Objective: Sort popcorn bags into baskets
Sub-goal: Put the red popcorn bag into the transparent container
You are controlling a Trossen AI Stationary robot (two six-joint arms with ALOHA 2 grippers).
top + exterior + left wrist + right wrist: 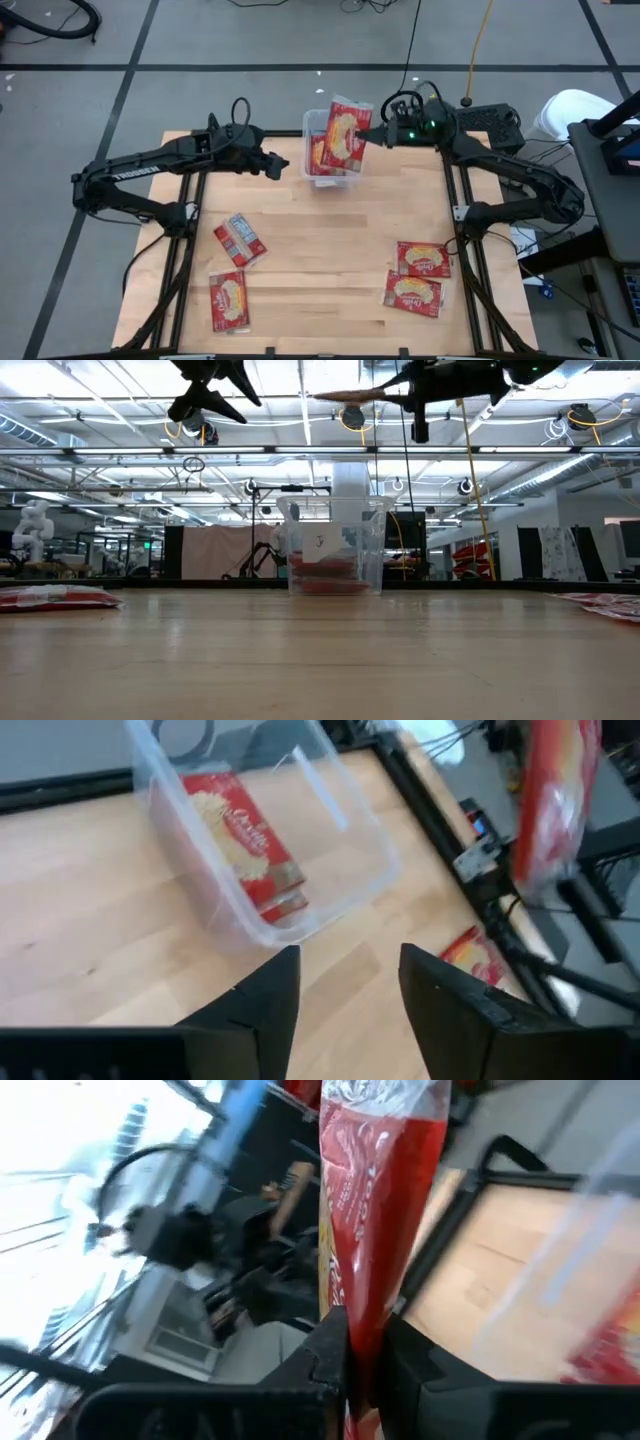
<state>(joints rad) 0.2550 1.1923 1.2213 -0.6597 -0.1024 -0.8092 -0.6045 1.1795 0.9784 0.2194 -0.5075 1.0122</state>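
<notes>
A popcorn bag is held clamped in the right claw above the basket; release is needed next. The left claw, beside the basket, is open and empty.

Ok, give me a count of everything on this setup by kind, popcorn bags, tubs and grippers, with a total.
Popcorn bags: at least 7, one held above the tub by the right gripper, at least two in the tub, four on the table.
Clear tub: 1.
Grippers: 2, with the left gripper empty.
Total: at least 10.
</notes>
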